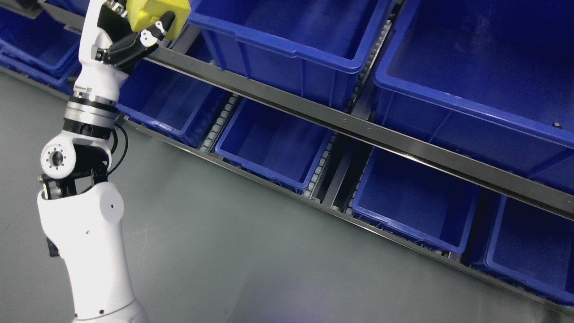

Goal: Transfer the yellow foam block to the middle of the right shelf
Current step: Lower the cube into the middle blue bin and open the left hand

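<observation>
Fingers of our left hand (134,38) clasp the yellow foam block (158,12) at the frame's top-left, seemingly above the shelf rail (314,114), so we should carry it level toward the blue bins (475,85) rightward.

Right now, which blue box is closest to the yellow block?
The upper-row blue bin just right of the yellow foam block in the left hand. Its corner almost meets the block; the others sit farther away.
</observation>
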### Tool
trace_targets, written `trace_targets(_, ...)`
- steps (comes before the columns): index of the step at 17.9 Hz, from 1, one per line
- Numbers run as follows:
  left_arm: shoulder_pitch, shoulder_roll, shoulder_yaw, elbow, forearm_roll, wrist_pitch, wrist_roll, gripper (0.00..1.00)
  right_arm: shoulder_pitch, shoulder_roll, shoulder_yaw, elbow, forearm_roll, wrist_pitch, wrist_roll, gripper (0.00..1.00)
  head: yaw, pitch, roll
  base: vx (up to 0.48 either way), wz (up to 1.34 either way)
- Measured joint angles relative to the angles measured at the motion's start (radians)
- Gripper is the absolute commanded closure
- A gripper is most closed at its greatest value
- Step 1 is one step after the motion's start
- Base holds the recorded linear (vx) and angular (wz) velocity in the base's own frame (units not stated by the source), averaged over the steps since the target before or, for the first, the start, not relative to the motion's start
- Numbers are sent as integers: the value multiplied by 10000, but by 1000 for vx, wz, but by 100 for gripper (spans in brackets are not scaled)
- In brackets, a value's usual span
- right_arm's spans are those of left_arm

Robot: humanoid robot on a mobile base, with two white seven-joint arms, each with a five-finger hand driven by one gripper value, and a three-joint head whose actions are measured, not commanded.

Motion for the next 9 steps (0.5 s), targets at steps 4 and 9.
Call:
trace_targets(4, -1418, 748, -655, -41, -163, 1150, -165, 55, 0, 0, 0, 0, 0, 0, 0, 0, 0, 2, 0, 178, -380)
trace_targets(9, -2289, 1808, -1604, 683, -1799, -88, -1717, 55, 0, 0, 0, 0, 0, 0, 0, 0, 0, 2, 0, 125, -204)
